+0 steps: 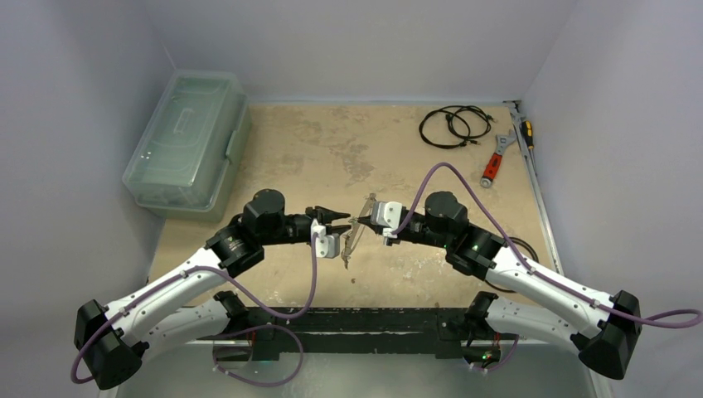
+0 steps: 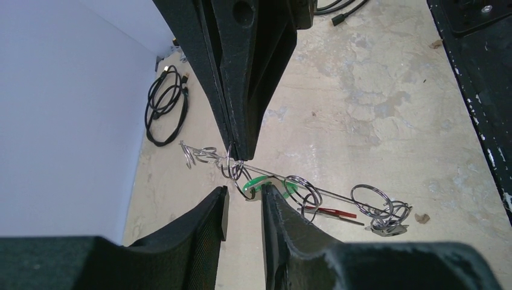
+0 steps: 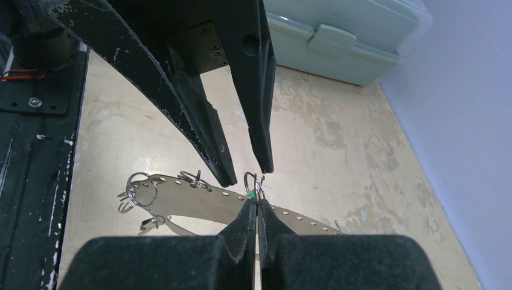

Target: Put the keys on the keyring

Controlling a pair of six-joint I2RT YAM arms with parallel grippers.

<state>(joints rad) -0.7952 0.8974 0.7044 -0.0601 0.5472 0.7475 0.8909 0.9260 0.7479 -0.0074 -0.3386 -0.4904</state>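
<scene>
We pinched the keyring (image 3: 199, 202) in the right gripper (image 3: 256, 206), its long axis crossing mid-frame; the left gripper (image 3: 247, 176), slightly open, faced the green key (image 2: 268, 183).

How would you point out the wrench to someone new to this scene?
On the table, go to the far right corner. Between the black cable coil and the screwdriver lies the wrench, the only tool with a red handle.
</scene>
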